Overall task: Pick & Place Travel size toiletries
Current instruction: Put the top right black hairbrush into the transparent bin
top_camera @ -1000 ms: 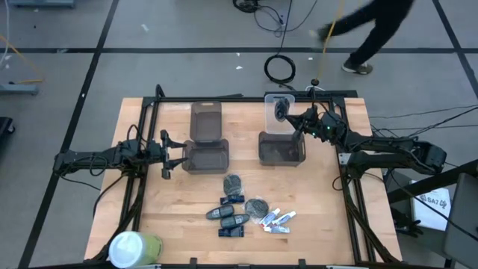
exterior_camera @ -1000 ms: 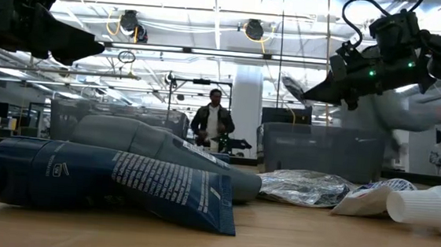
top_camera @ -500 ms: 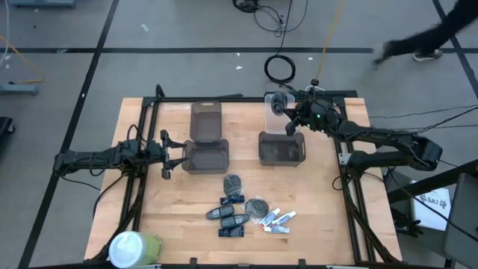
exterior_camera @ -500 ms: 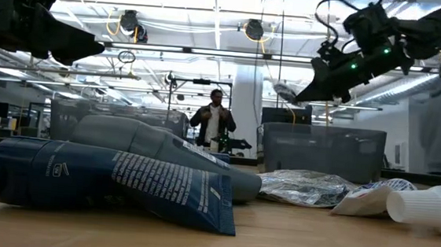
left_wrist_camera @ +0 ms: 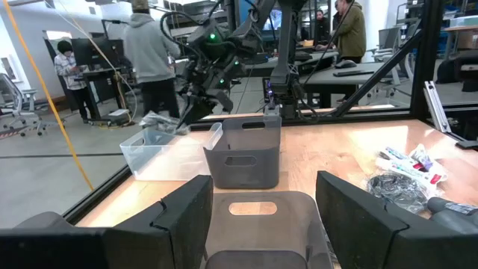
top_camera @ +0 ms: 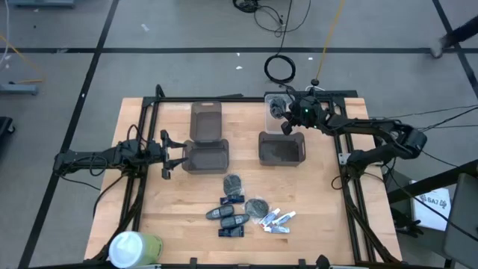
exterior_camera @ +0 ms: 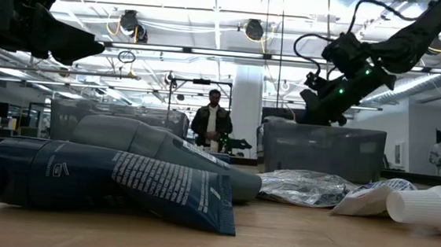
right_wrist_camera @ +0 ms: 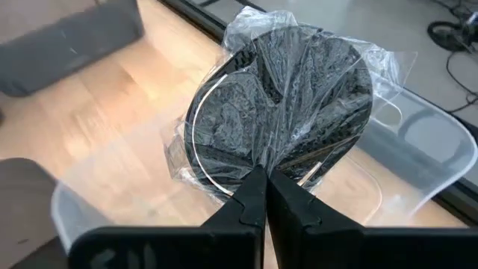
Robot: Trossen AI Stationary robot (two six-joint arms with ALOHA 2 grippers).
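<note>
My right gripper [top_camera: 287,118] is shut on a dark grey roundish lump in clear wrap [right_wrist_camera: 284,112] over the clear bin [top_camera: 278,125] at the table's far side. The left wrist view shows the lump [left_wrist_camera: 159,120] just above that bin [left_wrist_camera: 160,155]. The other travel size toiletries [top_camera: 246,211], dark oblong pieces, another grey lump and little white tubes, lie in a loose heap on the table's near middle. My left gripper [top_camera: 167,153] stands open at the left end of a grey bin [top_camera: 206,157]. My right gripper pinches the clear wrap at the lump's near edge [right_wrist_camera: 261,166] between its two fingertips [right_wrist_camera: 250,196]. The fingers slant downward from the table's right side. The lump sticks out beyond the fingertips, lifted off the table, over the clear bin's opening.
A second grey bin [top_camera: 281,149] stands just near of the clear one, and a third [top_camera: 205,118] behind the left one. A big white-and-green cylinder [top_camera: 133,248] lies at the near left corner. Black frame rails [top_camera: 340,172] run along the table's sides.
My right gripper has carried the wrapped lump toward the table's far left, over the clear bin, sinking a little and tipping its fingers downward. It has stayed shut on the lump. A person beyond the far edge has walked off to the right.
</note>
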